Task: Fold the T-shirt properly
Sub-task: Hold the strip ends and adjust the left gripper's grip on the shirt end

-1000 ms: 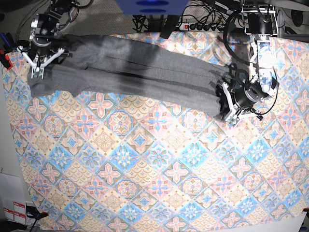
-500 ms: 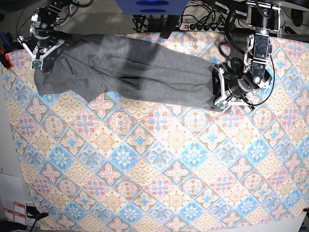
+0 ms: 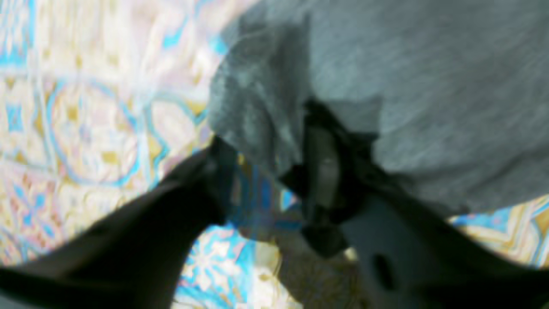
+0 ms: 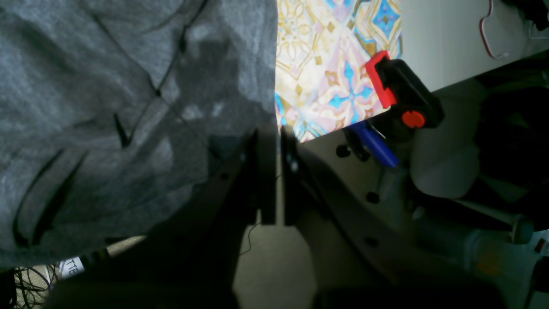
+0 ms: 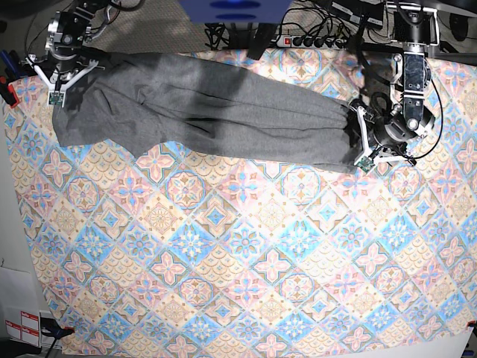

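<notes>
The grey T-shirt (image 5: 209, 112) lies stretched in a long band across the far part of the tablecloth (image 5: 223, 246). At its left end my right gripper (image 5: 56, 93) is shut on the T-shirt's corner; in the right wrist view its jaws (image 4: 274, 128) stand pressed together at the fabric's edge (image 4: 128, 107). My left gripper (image 5: 361, 143) is at the T-shirt's right end. The blurred left wrist view shows this gripper (image 3: 268, 143) open, with tablecloth visible between the fingers and grey fabric (image 3: 429, 107) draped over one finger (image 3: 326, 171).
A red and black clamp (image 4: 399, 92) grips the table's edge beside my right gripper, with a blue handle (image 4: 375, 143) below it. A power strip and cables (image 5: 313, 41) lie behind the table's far edge. The tablecloth's near half lies bare.
My left gripper has opened and shifted right, letting the T-shirt's right end down on the cloth. Over the second, the T-shirt's left end was drawn toward the far edge and spread wider.
</notes>
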Motion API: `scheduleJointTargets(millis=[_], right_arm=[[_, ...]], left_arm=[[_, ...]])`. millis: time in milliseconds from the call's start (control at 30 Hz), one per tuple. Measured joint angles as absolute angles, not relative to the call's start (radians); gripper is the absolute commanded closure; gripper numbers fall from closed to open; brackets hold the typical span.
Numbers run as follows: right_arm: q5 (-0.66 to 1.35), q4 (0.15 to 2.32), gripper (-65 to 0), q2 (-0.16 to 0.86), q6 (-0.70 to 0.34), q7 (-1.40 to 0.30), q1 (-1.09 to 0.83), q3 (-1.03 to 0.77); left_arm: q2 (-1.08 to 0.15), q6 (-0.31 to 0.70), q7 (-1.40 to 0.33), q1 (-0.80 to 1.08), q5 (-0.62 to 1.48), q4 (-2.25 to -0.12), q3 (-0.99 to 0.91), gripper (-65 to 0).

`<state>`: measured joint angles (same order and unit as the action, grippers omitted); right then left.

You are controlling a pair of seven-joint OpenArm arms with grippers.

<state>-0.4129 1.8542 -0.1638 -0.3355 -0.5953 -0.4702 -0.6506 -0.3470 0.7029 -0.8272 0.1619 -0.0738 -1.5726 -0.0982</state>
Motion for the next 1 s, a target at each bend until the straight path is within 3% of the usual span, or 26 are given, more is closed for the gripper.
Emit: scheduleJointTargets(millis=[200,433,867,1000], right_arm=[[-0.413,1.853,-2.3,-0.163,-0.336,-0.595,-0.469,-0.651],[-0.413,1.853,-2.3,-0.164,-0.335,-0.596,-0.468,-0.651],[-0.413,1.853,-2.3,-0.164,-0.335,-0.596,-0.466,-0.651],[-0.413,1.852,-2.3,-0.164,-0.336,-0.596,-0.466,-0.651]], left_arm=[[-0.344,0.703,-0.826,0.175,-0.067,-1.573,-0.099,-33.2],[-0.263,0.696,-0.829,0.164,0.047,-1.577,-0.347,-33.3],[-0.261,0.699,-0.837,0.212,0.099,-1.586,-0.194,-33.3],[-0.261,0.699,-0.844,0.233,0.214,-1.653,-0.2,-33.3]])
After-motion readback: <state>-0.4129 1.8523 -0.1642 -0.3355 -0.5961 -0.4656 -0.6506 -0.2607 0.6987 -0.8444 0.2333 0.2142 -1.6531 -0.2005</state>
